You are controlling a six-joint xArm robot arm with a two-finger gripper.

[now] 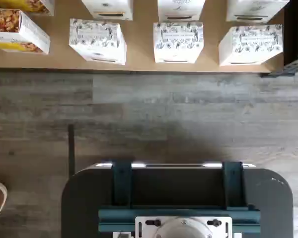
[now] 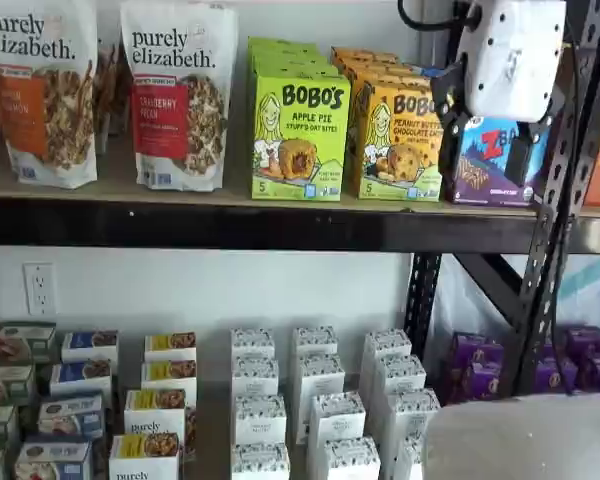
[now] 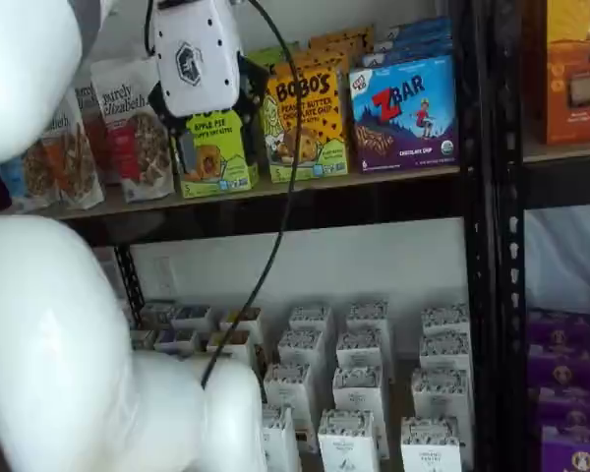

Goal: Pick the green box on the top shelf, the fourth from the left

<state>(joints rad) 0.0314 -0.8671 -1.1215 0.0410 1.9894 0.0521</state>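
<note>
The green box (image 2: 300, 140) is a lime-green Bobo's Apple Pie carton standing upright on the top shelf (image 2: 230, 228), with more of the same behind it. It also shows in a shelf view (image 3: 221, 162), partly covered by the arm. My gripper (image 2: 487, 130) hangs in front of the shelf, to the right of the green box and at its height. Its black fingers stand apart with a gap and hold nothing. In a shelf view the gripper (image 3: 216, 123) overlaps the green box's top. The wrist view shows neither the gripper nor the green box.
An orange-yellow Bobo's peanut butter box (image 2: 400, 140) stands right of the green one, then a blue ZBar box (image 3: 403, 108). Granola bags (image 2: 180, 95) stand to its left. White cartons (image 2: 310, 400) stand on part of the lower level and along the top of the wrist view (image 1: 178, 42). Black uprights (image 2: 555, 200) flank the right.
</note>
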